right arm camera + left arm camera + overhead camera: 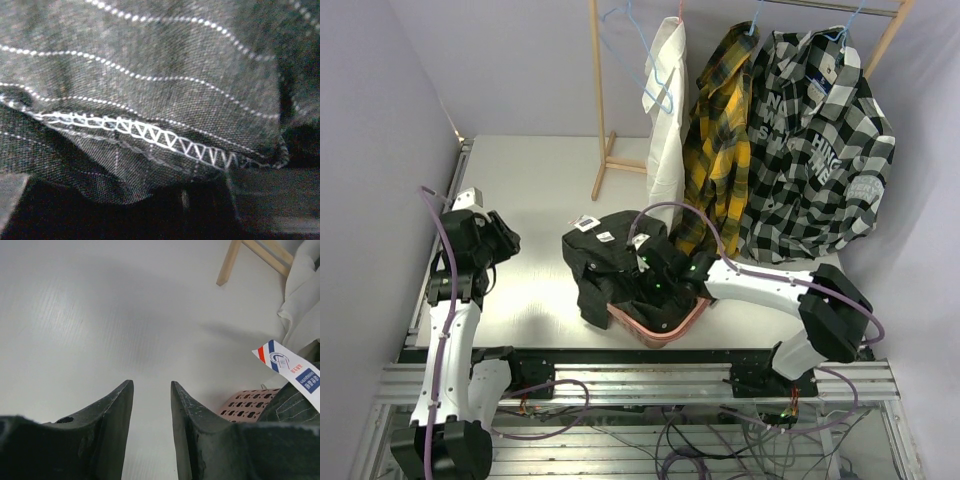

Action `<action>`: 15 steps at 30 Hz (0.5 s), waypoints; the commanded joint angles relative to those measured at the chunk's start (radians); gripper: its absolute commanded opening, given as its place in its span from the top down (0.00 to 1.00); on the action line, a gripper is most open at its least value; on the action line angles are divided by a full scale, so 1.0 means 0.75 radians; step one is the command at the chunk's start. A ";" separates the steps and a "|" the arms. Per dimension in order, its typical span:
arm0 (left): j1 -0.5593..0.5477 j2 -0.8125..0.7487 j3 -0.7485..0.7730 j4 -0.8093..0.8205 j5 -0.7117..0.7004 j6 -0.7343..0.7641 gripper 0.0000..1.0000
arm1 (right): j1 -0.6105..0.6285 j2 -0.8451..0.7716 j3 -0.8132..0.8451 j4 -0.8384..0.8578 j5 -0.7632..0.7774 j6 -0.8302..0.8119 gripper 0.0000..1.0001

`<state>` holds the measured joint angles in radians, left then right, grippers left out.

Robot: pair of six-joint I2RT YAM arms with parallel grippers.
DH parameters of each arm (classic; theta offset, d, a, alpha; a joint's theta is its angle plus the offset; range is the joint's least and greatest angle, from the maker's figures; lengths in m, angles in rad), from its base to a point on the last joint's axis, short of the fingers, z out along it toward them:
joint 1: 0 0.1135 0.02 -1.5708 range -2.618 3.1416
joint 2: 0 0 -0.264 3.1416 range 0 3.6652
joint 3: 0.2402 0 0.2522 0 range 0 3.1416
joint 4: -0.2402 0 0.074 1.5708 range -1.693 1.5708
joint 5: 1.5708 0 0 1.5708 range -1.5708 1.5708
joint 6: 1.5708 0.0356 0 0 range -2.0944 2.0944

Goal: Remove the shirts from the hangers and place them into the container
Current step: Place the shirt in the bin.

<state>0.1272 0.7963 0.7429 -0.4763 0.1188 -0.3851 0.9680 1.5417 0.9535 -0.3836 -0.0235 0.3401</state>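
Observation:
The dark pinstriped shirt point(605, 265) is heaped over the salmon-pink container point(670, 330) at the table's front middle, spilling over its left side. My right gripper point(655, 285) is pushed down into this shirt; in the right wrist view the pinstriped cloth point(150, 75) fills most of the picture and the jaws show at its lower left and right edges. My left gripper point(492, 245) hovers at the table's left, open and holding nothing point(151, 382), pointing toward the container point(245, 402). On the rack hang the white shirt point(667, 130), the yellow-and-black plaid shirt point(720, 150) and the checked lettered shirt point(815, 150). An empty light blue hanger point(640, 50) hangs at the rack's left.
The wooden rack post point(600, 100) and its foot point(230, 262) stand on the table behind the container. A striped paper tag point(290, 367) sticks out of the dark shirt. Purple walls close both sides. Bare table lies between my left gripper and the container.

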 commanded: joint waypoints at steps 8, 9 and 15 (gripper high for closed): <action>-0.048 0.023 -0.011 0.023 0.114 0.012 0.54 | 0.002 0.161 0.052 -0.015 0.075 0.059 0.65; -0.047 0.021 -0.011 0.023 0.112 0.012 0.54 | 0.002 0.144 0.087 -0.026 0.093 0.055 0.63; -0.048 0.019 -0.013 0.023 0.112 0.010 0.54 | 0.002 0.026 0.295 -0.138 0.164 0.008 0.55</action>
<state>0.0963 0.8173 0.7372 -0.4755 0.1795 -0.3851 0.9703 1.6375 1.0649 -0.4374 0.0387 0.3729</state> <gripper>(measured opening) 0.462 0.437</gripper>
